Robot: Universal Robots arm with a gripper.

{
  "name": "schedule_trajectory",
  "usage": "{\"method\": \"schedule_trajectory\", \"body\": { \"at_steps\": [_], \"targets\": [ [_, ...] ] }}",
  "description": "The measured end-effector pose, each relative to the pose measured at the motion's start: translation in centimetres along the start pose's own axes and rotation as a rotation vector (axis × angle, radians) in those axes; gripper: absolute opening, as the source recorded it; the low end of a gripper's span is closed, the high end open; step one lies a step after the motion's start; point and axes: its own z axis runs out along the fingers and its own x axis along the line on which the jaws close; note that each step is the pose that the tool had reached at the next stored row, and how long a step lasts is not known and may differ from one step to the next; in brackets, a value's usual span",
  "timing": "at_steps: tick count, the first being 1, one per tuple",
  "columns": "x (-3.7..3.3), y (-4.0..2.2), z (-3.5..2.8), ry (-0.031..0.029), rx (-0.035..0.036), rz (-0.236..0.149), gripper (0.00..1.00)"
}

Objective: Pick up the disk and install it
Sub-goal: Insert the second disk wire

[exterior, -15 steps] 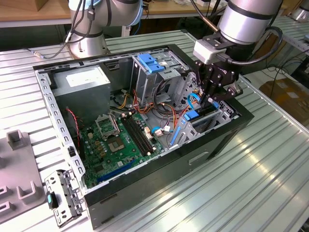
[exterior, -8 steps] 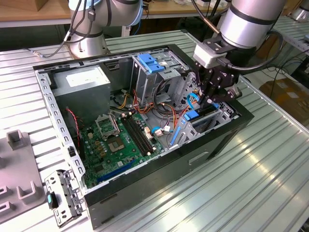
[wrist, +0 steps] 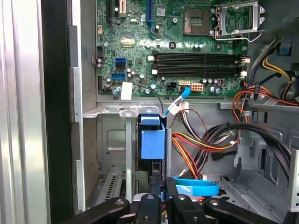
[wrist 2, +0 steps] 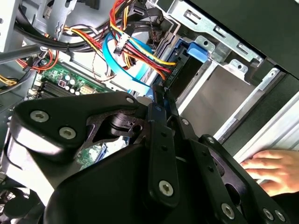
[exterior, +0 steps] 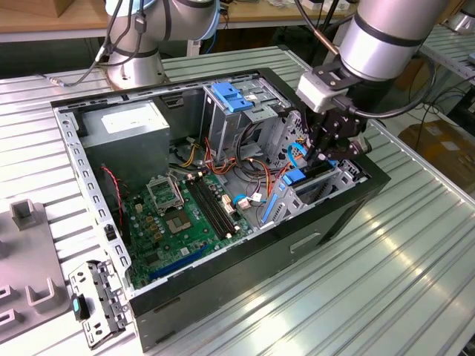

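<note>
The disk [exterior: 310,176] stands on edge in the metal drive bay at the case's front corner, on the exterior view's right, its blue rail end up. In the first wrist view the disk [wrist: 153,140] sits in a narrow slot of the bay, seen as a blue tab over a dark edge. My gripper [exterior: 327,152] hangs right over it, tips at its upper edge. In both wrist views the black fingers are nearly closed, and the gripper [wrist: 163,195] [wrist 2: 160,93] points at the disk [wrist 2: 181,70]. The disk's upper edge is clamped between them.
The open case holds a green motherboard [exterior: 185,215], a grey power-supply box [exterior: 122,122] and a tall cage with a blue latch [exterior: 234,96]. Cable bundles [wrist: 210,140] and a blue flat cable [wrist: 196,189] crowd the bay. A hand [wrist 2: 271,168] rests outside the case.
</note>
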Motion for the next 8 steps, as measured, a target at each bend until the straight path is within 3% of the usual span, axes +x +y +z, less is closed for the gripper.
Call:
{"method": "schedule_trajectory", "body": {
  "at_steps": [4, 8],
  "targets": [
    [0.03, 0.03, 0.10, -0.0074, 0.0071, 0.002, 0.16],
    [0.05, 0.05, 0.31, -0.0056, 0.0092, 0.029, 0.16]
  ]
}}
